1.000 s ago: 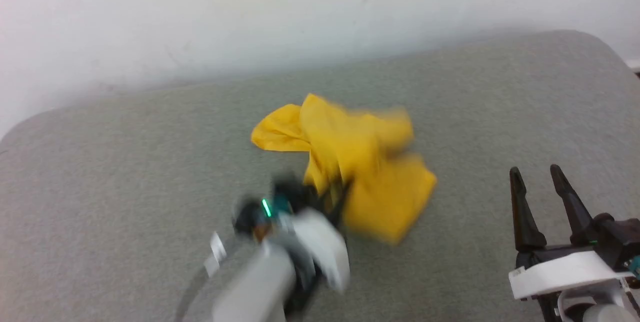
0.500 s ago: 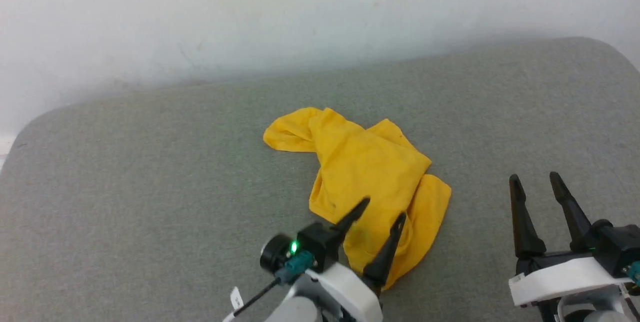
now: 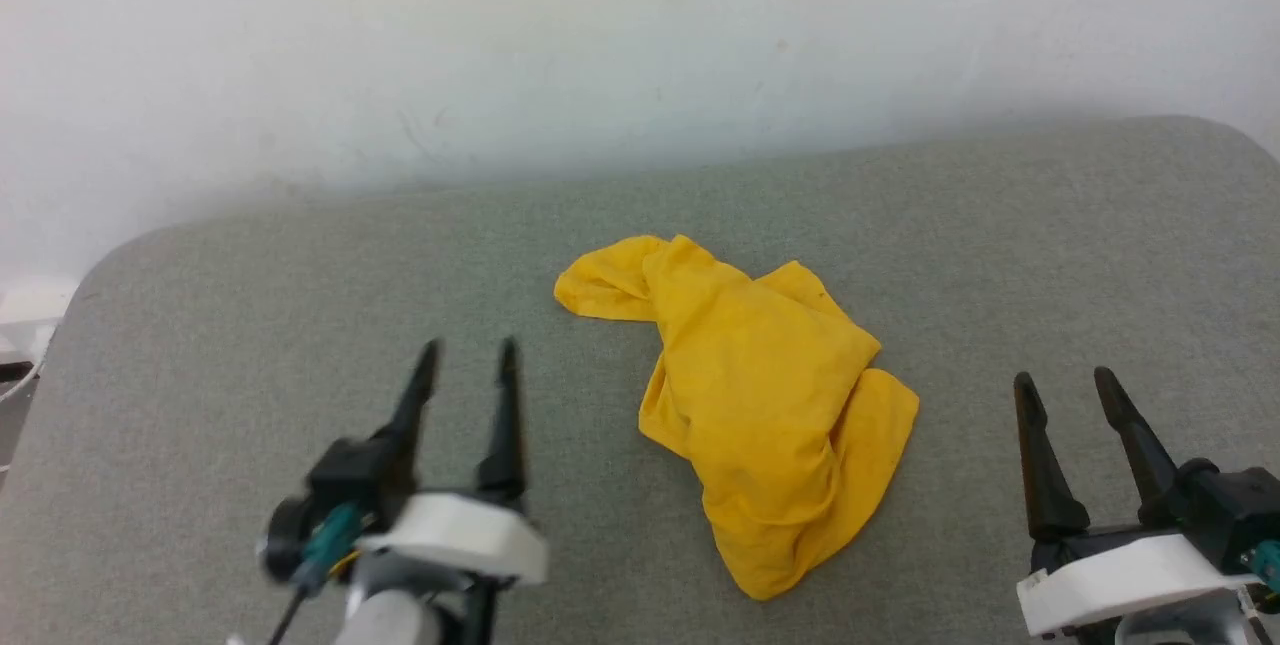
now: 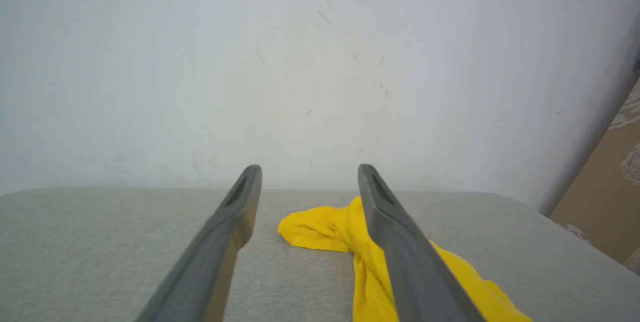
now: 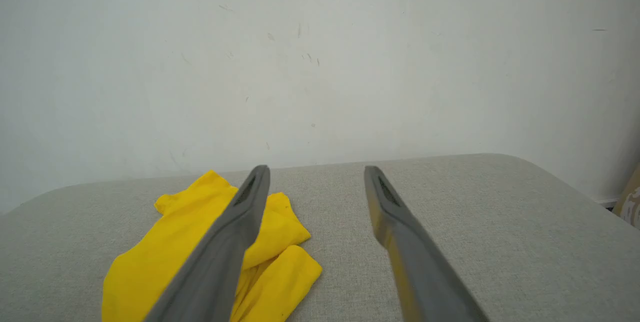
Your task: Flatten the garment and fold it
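The garment is a bright yellow cloth lying crumpled in a heap at the middle of the grey padded surface; no print shows on it. My left gripper stands open at the lower left, well clear of the cloth's left edge. At the lower right my right gripper is open too, apart from the cloth's right side. From the left wrist the garment lies partly behind the right finger. From the right wrist the garment lies to the left, behind the left finger.
A white wall rises directly behind the grey surface. The surface has rounded far corners and drops off at its left edge.
My left gripper let go of the yellow cloth, opened, and drew back to the left. The cloth settled into a heap. The head camera has also tilted.
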Robot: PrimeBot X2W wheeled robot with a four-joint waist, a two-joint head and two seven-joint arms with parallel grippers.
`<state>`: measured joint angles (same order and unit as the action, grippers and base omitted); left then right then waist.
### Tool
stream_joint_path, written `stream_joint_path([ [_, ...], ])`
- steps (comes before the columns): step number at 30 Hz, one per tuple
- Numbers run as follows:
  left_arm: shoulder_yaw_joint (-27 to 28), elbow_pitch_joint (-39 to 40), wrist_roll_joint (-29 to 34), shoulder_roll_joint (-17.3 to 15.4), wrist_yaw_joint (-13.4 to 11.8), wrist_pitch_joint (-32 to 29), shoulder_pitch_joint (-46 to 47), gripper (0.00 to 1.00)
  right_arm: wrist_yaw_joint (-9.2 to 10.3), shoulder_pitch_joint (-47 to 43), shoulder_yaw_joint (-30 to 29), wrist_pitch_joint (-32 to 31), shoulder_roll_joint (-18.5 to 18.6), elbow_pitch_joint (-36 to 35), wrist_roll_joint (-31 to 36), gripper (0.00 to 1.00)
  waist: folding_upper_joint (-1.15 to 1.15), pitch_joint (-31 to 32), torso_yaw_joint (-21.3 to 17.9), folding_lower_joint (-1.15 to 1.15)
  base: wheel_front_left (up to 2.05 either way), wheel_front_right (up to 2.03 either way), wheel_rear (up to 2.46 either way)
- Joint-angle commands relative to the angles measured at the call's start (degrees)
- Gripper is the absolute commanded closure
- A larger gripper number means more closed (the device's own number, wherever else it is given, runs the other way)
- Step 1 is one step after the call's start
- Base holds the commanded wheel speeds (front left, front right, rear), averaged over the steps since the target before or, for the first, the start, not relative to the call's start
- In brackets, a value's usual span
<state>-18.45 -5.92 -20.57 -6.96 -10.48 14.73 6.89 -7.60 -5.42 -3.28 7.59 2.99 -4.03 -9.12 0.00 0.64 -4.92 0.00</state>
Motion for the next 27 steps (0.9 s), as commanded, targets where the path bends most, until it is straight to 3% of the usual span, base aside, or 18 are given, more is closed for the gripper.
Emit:
stream_joint_path([
  [1, 1.6, 0.2, 0.2, -0.9, -0.7, 0.3, -2.1, 0.00, 0.11, -0.8, 0.2, -0.3, -0.1, -0.4, 0.3, 0.00, 0.00, 0.3, -0.1, 0.00, 0.00, 0.00, 0.00],
  [6, 6.8, 0.8, -0.5, -3.9, -1.6, 0.3, -7.7, 0.00, 0.11, -1.8, 0.0, -1.1, -0.1, -1.3, 0.3, 0.00, 0.00, 0.4, 0.3, 0.00, 0.00, 0.00, 0.00],
  [13, 7.0, 3.4, -0.3, -5.7, -1.2, 0.1, -10.1, 0.00, 0.11, -1.0, -2.4, -3.4, -0.1, 0.2, -1.1, 0.00, 0.00, -1.2, 3.0, 0.00, 0.00, 0.00, 0.00],
  [21, 5.4, 5.2, -0.8, -5.0, 0.9, 0.2, -8.3, 0.00, 0.11, 9.0, -6.3, -16.7, -0.1, 17.0, -2.6, 0.00, 0.00, -4.1, 6.3, 0.00, 0.00, 0.00, 0.00],
  [27, 4.2, 5.7, 0.1, -4.5, 2.2, 0.2, -5.7, 0.00, 0.11, 18.6, -3.2, -28.9, 3.3, 27.7, -5.9, 0.00, 0.00, -6.1, 8.6, 0.00, 0.00, 0.00, 0.00],
])
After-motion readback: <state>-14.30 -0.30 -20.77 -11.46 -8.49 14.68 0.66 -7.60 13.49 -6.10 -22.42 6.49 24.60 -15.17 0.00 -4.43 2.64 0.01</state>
